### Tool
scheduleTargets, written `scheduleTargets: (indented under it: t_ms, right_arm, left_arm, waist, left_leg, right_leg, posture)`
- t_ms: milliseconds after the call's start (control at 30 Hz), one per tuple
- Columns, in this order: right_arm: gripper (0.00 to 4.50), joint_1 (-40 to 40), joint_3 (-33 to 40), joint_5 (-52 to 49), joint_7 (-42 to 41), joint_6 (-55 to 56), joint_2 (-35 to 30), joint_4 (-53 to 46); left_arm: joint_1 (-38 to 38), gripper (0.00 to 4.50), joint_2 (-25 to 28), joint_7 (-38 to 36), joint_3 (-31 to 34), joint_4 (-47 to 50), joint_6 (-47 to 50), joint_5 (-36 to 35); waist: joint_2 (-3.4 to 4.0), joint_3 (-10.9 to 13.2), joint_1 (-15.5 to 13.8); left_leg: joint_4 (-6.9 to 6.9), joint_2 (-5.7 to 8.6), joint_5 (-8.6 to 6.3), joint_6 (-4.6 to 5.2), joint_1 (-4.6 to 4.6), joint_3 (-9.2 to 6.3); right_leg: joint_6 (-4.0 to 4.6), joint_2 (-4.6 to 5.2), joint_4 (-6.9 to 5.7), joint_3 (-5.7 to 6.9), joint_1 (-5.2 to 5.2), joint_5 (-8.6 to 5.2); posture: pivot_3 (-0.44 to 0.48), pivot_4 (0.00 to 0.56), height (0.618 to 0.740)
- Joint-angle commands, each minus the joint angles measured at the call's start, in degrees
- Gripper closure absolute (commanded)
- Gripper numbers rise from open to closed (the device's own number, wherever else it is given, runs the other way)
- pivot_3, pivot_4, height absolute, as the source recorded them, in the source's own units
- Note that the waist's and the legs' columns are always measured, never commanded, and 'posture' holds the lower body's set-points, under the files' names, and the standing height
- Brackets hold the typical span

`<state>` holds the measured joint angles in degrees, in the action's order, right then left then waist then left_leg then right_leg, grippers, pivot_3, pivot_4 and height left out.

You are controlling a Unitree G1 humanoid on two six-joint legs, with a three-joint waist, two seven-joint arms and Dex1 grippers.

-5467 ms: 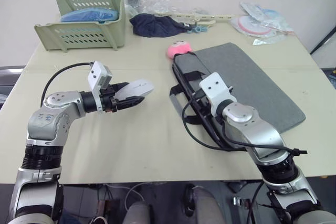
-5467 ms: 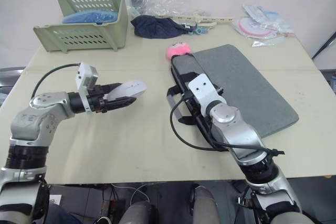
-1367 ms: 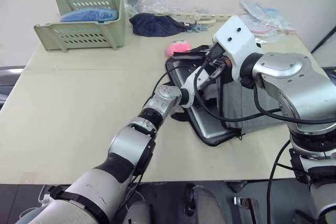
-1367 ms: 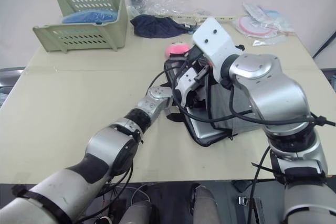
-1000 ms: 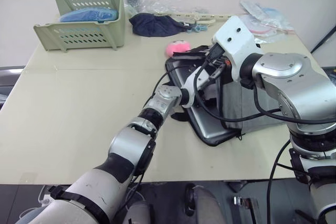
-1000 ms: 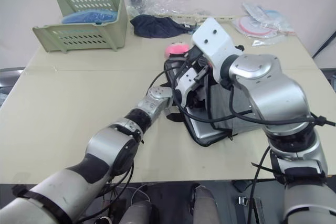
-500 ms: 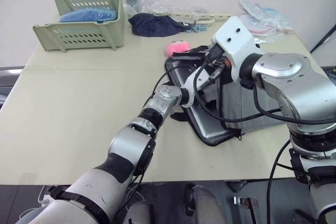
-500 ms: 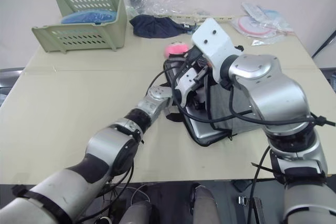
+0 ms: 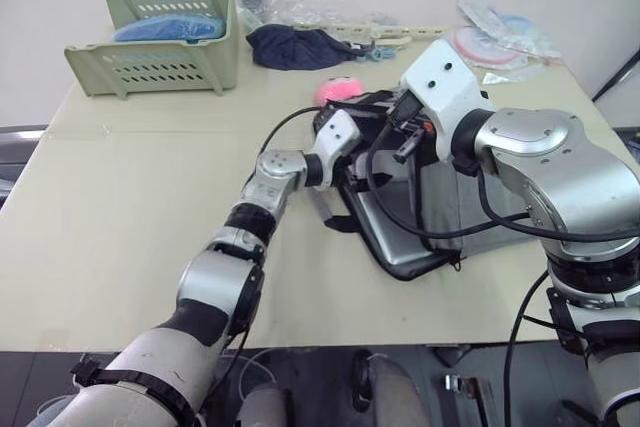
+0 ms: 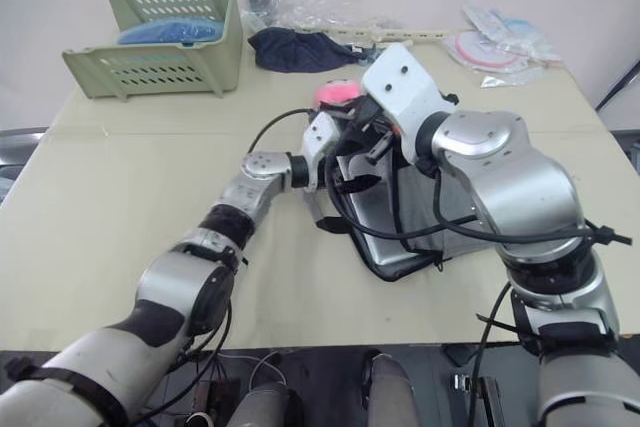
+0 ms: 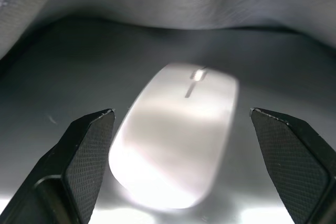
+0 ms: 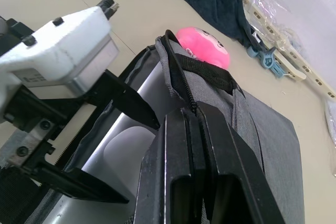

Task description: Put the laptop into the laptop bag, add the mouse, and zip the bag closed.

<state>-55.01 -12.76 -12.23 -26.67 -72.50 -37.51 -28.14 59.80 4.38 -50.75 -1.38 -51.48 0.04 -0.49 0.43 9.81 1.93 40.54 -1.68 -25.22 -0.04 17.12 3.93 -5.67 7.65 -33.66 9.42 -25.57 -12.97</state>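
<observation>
The left pincer (image 11: 178, 150) sits at the mouth of the laptop bag (image 9: 470, 197), its two black fingers spread wide with nothing between them, and the mouse (image 11: 176, 135) lies flat just ahead, clear of both fingers and resting on the silver lid of the laptop (image 9: 400, 247) already inside the bag. The mouse's long axis runs roughly along the line of the fingers, its scroll end pointing deeper into the pocket, so the release looks complete and the way out is straight back along that same line. Over on the other side, the right pincer (image 12: 197, 124) is clamped shut on the upper edge of the bag by its zipper track, lifting the grey flap so the opening gapes. The bag lies on the bench (image 9: 150, 197) with its open edge facing the robot's left, a pink plush (image 9: 335, 92) just beyond its far corner. By the look of it the zip is what remains: the right arm already has the zipper edge in hand and is the nearer one, while the left needs to clear the opening first.
</observation>
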Motion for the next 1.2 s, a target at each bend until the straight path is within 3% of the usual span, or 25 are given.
scheduleTargets:
  t_ms: [33,167,300,400,500,633,867,1200]
  right_arm:
    - [4.5,-0.66,2.16,0.19,0.09,2.7,-0.16,-3.03]
    - [4.5,-0.25,2.25,0.26,0.15,3.29,-0.02,-2.81]
    - [4.5,0.34,2.46,0.22,-0.05,3.91,-0.27,-2.6]
    - [4.5,1.22,2.3,0.12,-0.2,4.56,-0.04,-2.49]
    - [4.5,2.2,1.86,-0.03,-0.75,6.28,0.1,-2.15]
    - [4.5,3.35,1.02,-0.53,-1.83,7.87,-0.06,-2.32]
    - [4.5,6.59,-0.15,-2.1,-6.74,11.85,-3.3,-5.41]
    - [4.5,14.79,4.54,-7.01,-18.8,19.97,-11.94,-11.45]
  left_arm:
    - [-6.63,0.08,2.4,-2.6,-1.58,18.71,10.39,-3.34]
    - [-16.08,0.08,7.41,-4.09,-1.49,39.59,25.13,-8.35]
    - [-20.26,0.08,12.39,-3.83,0.99,53.31,38.24,-14.97]
    - [-22.43,0.08,22.42,-7.77,8.9,62.48,50.2,-23.74]
    - [-21.6,0.08,26.57,-7.43,11.54,63.14,53.41,-26.21]
    - [-19.39,0.08,28.04,-6.32,13.3,61.85,54.87,-28.54]
    - [-18.14,0.08,27.52,-5.75,11.21,59.3,53.19,-29.17]
    - [-16.47,0.08,26.77,-5.91,8.91,55.06,50.71,-29.64]
  waist:
    - [0.01,0.0,0.12]
    - [0.02,0.01,0.32]
    - [0.03,0.01,0.15]
    - [0.02,0.02,-0.14]
    - [0.04,0.02,0.1]
    - [0.06,0.02,0.07]
    - [0.05,0.02,-0.15]
    - [0.05,0.02,-0.16]
  left_leg:
    - [0.01,-0.01,0.0,0.0,-0.01,-0.01]
    - [0.07,-0.02,0.0,0.0,-0.01,-0.05]
    - [0.13,-0.03,0.0,0.0,0.04,-0.13]
    - [0.25,-0.03,0.0,-0.01,0.08,-0.16]
    - [0.23,-0.05,-0.01,-0.02,0.04,-0.17]
    - [0.13,-0.07,-0.02,-0.05,0.0,-0.2]
    - [0.13,0.02,-0.02,-0.05,0.05,-0.2]
    - [0.08,0.02,-0.02,-0.05,-0.01,-0.14]
  right_leg:
    - [0.0,0.0,-0.02,0.0,0.0,0.0]
    - [0.0,0.0,-0.06,-0.03,-0.02,0.0]
    - [0.0,0.01,-0.08,-0.04,-0.03,0.0]
    - [0.0,0.02,-0.1,-0.05,-0.02,0.0]
    - [0.0,0.0,-0.11,-0.07,-0.03,0.0]
    - [0.01,-0.03,-0.1,-0.07,-0.03,-0.01]
    - [0.01,-0.01,-0.03,-0.06,-0.01,-0.01]
    - [0.01,-0.02,-0.05,-0.08,-0.01,-0.01]
  posture:
    - [0.0,0.15,0.74]
    - [0.0,0.15,0.74]
    - [0.0,0.15,0.74]
    - [0.0,0.15,0.74]
    - [0.0,0.15,0.74]
    - [0.0,0.15,0.74]
    - [0.0,0.15,0.74]
    - [0.0,0.15,0.74]
